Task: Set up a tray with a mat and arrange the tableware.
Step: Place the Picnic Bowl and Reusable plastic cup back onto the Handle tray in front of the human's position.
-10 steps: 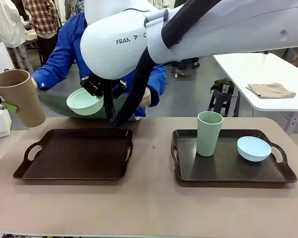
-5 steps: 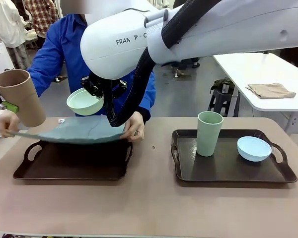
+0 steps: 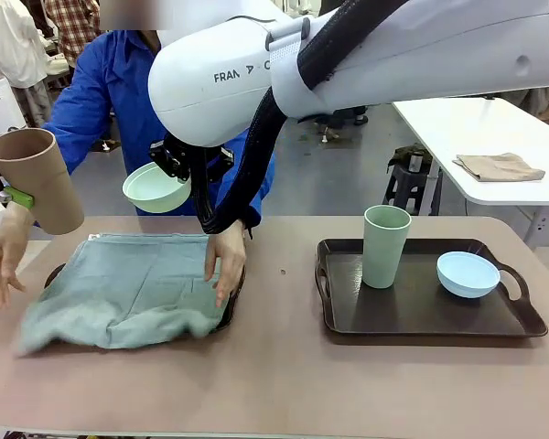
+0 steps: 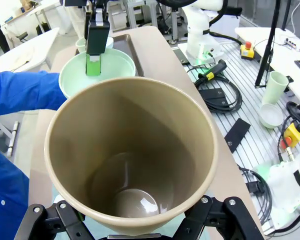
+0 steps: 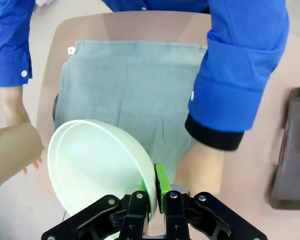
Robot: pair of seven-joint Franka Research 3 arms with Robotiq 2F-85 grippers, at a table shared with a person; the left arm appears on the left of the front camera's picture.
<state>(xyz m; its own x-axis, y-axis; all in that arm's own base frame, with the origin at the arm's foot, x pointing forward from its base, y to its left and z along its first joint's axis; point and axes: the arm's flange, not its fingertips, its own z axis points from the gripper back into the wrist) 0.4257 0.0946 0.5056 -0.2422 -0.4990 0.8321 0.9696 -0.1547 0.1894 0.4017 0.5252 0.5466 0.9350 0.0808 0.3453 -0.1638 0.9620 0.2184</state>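
Gripping light, stiff tan cup by its wall w/ L tool and pinching mint bowl's thin rim, prob. slip-prone, w/ R tool, both aloft by limp mat draped across tray on surface.

"FRAN" on the right arm

The tan table bears a right tray and a left tray draped with a green-grey mat.

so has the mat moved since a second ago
Yes. The mat has come toward the camera and down, from behind the left tray onto it, spilling over its near left corner.
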